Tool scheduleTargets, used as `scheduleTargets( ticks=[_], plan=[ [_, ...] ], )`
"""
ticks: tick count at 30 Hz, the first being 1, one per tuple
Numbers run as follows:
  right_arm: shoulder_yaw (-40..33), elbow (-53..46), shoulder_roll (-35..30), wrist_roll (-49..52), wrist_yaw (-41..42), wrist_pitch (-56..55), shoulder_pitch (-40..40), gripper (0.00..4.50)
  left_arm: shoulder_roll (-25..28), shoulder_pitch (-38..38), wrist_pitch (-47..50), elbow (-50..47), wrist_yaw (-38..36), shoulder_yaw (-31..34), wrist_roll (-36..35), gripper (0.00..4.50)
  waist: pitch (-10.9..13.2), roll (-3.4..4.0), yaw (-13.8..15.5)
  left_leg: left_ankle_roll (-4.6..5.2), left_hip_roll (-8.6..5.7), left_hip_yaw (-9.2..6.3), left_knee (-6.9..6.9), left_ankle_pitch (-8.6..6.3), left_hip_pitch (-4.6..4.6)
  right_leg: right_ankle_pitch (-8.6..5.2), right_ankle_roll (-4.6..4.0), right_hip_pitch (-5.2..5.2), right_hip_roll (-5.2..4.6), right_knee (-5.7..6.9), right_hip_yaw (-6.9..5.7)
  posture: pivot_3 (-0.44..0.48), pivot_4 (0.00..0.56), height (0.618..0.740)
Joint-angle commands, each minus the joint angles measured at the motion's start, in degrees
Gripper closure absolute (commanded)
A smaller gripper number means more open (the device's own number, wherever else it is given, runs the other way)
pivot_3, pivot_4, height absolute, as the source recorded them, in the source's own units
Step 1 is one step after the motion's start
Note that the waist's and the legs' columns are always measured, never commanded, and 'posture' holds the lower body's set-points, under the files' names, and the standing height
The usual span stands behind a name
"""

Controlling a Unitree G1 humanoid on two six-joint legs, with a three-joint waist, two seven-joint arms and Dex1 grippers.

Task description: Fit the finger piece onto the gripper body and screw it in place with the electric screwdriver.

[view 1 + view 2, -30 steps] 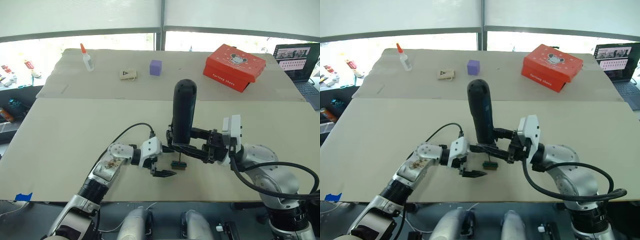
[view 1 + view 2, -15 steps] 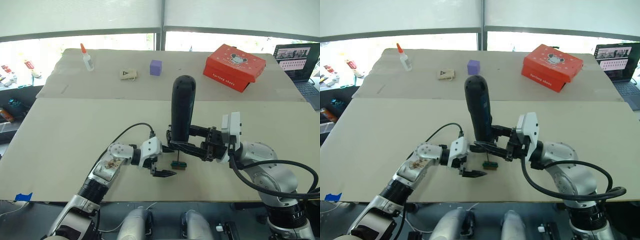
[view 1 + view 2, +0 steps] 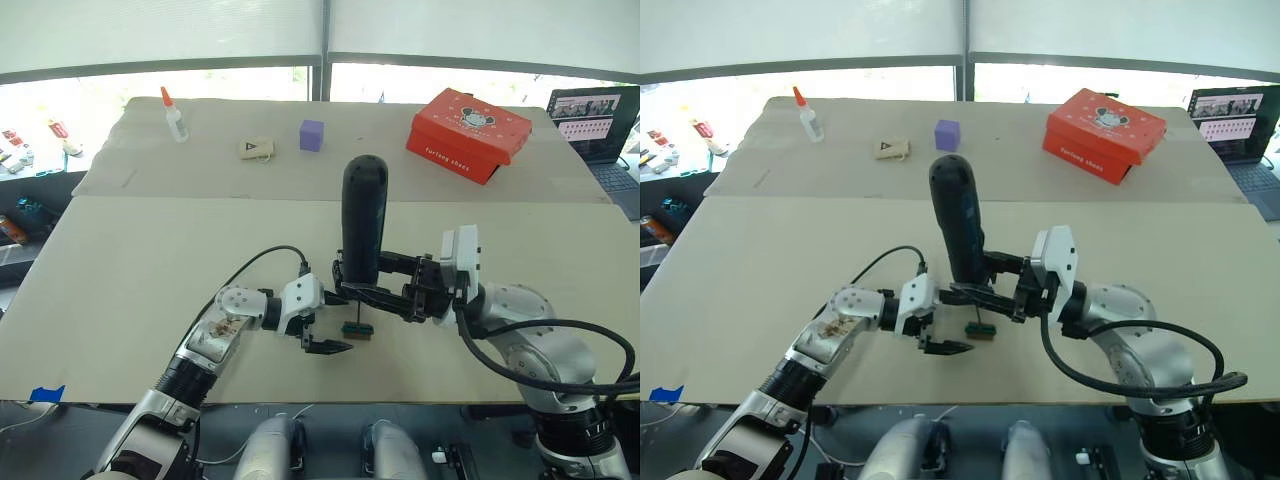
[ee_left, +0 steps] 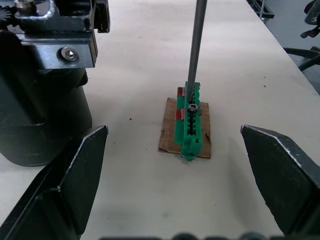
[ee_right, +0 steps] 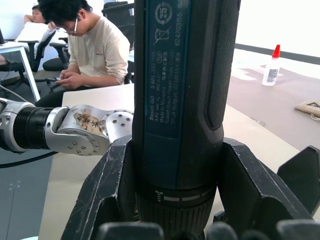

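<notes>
The electric screwdriver (image 3: 362,225) stands almost upright, my right gripper (image 3: 368,292) shut around its black handle (image 5: 180,90). Its thin bit (image 4: 196,50) comes down onto a screw in a small green block (image 4: 191,125) that lies on a cardboard scrap. My left gripper (image 4: 173,131) sits low on the table just left of the block, open, with the block between its fingers' lines and untouched. A dark, round-based assembly with a metal bracket, the gripper body (image 4: 45,115), stands close beside the block. The finger piece is hidden.
At the back of the table sit a red box (image 3: 468,133), a purple cube (image 3: 312,135), a tan card (image 3: 257,149) and a glue bottle (image 3: 174,115). A laptop (image 3: 595,115) is at the far right. A person (image 5: 92,50) sits beyond the table.
The screwdriver's top has leaned slightly to the left with the right gripper. The left arm has stayed still.
</notes>
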Motion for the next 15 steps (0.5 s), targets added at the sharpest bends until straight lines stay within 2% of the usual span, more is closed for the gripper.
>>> scheduleTargets(
  ticks=[1, 15],
  plan=[
    [-0.71, -1.77, 0.2, 0.71, 0.01, -1.17, -0.48, 2.58, -0.12, -0.81, -0.5, -0.98, -0.29, 0.89, -0.92, 0.0, 0.0, 0.0, -0.01, 0.0, 0.0, 0.0, 0.0, 0.0, 0.0, 0.0, 0.0, 0.0, 0.0, 0.0, 0.0, 0.0, 0.15, 0.74],
    [-1.08, -2.56, -0.14, 1.34, 0.76, -1.2, 0.62, 2.58, -0.18, -0.92, -0.84, -0.58, -0.29, 0.91, -0.82, 0.0, 0.0, 0.0, 0.0, 0.0, 0.0, 0.0, 0.0, 0.0, 0.0, 0.0, 0.0, 0.0, 0.0, 0.0, 0.0, 0.0, 0.15, 0.74]
  ],
)
